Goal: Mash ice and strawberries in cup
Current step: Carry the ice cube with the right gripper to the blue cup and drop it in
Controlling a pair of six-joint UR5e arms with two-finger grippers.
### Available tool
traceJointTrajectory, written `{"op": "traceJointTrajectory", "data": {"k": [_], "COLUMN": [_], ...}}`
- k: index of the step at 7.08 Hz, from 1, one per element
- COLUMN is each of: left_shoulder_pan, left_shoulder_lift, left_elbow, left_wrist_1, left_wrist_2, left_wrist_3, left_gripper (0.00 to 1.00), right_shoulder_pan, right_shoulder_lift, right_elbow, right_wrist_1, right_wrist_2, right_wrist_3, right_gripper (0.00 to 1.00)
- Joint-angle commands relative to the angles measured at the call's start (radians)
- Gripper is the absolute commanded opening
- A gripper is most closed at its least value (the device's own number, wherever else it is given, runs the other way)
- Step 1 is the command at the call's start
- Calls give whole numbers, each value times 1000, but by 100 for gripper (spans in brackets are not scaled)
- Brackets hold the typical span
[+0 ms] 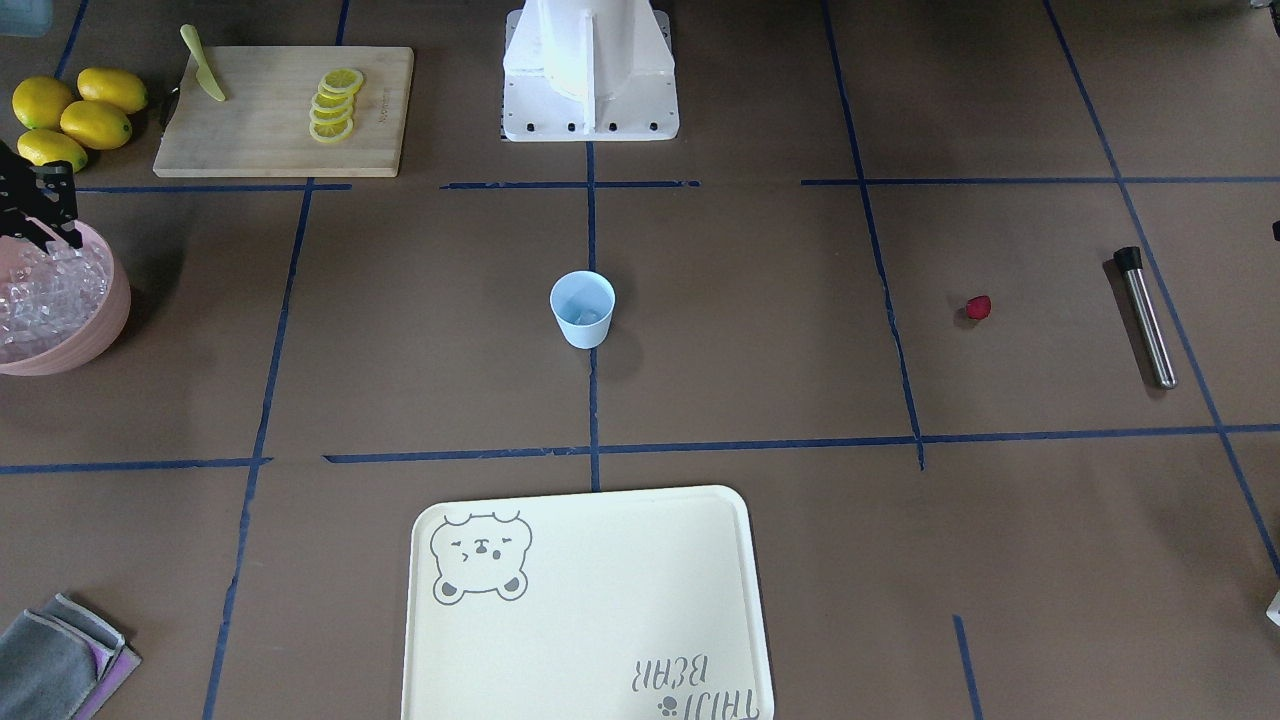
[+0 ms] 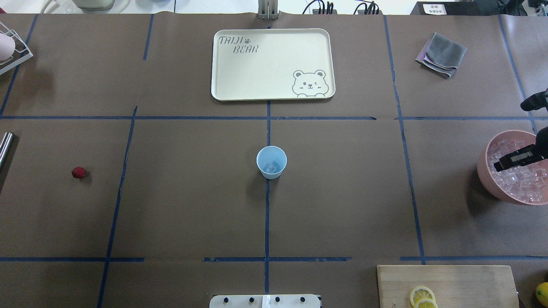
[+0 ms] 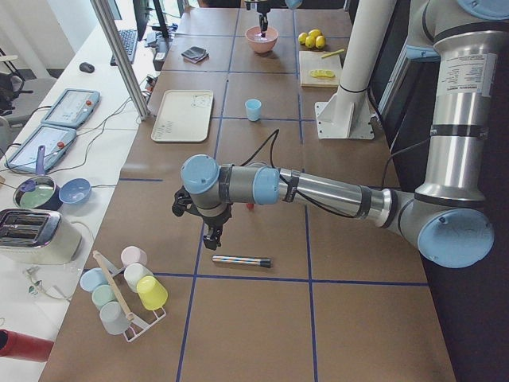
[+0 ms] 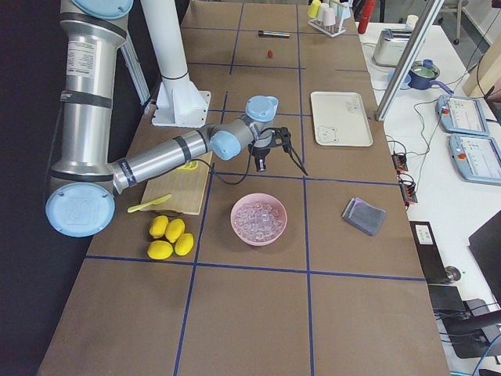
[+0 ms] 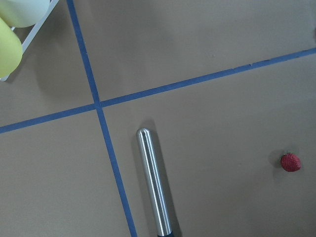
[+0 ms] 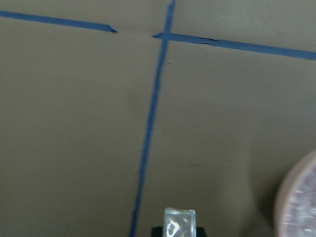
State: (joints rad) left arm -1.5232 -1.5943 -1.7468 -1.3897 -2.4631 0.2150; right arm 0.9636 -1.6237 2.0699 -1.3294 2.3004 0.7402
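Observation:
The light-blue cup (image 2: pixel 271 161) stands upright mid-table with a clear ice cube (image 2: pixel 269 168) in it; it also shows in the front view (image 1: pixel 582 310). The pink bowl (image 2: pixel 486 171) at the right holds several ice cubes (image 2: pixel 520 179). My right gripper (image 2: pixel 500 164) hovers beside the bowl, and the right wrist view shows it shut on one ice cube (image 6: pixel 179 223). The red strawberry (image 2: pixel 78 172) lies on the table at the left, also in the left wrist view (image 5: pixel 291 162). My left gripper (image 3: pixel 211 235) hangs above the steel muddler (image 5: pixel 154 182); whether it is open or shut I cannot tell.
A cream bear tray (image 2: pixel 222 64) lies beyond the cup. A cutting board (image 1: pixel 250 140) with lemon slices (image 1: pixel 333 104) and a green knife (image 1: pixel 203 64) sits near the bowl, beside whole lemons (image 1: pixel 75 115). A grey cloth (image 2: pixel 442 54) lies far right. A cup rack (image 3: pixel 123 286) stands at the left end.

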Motion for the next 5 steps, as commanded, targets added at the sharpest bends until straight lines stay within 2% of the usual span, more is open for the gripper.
{"op": "traceJointTrajectory", "data": {"k": [1,2,4,5], "left_shoulder_pan": [0,0,0,0], "left_shoulder_lift": [-1,-1,0,0], "left_elbow": [12,13,18,18], "left_wrist_1": [0,0,0,0], "left_wrist_2": [1,1,1,1], "left_wrist_3": [3,3,3,3], "left_gripper": [100,100,100,100], "right_shoulder_pan": [-174,-253,-363,-393], "right_shoulder_lift": [209,328,581,655], "right_elbow": [-14,-69,-262,-327], "right_wrist_1": [-7,-7,-7,-1], "right_wrist_2": [-33,-111,-259,-300], "right_wrist_3": [366,510,710,772], "right_gripper": [0,1,1,1]}}
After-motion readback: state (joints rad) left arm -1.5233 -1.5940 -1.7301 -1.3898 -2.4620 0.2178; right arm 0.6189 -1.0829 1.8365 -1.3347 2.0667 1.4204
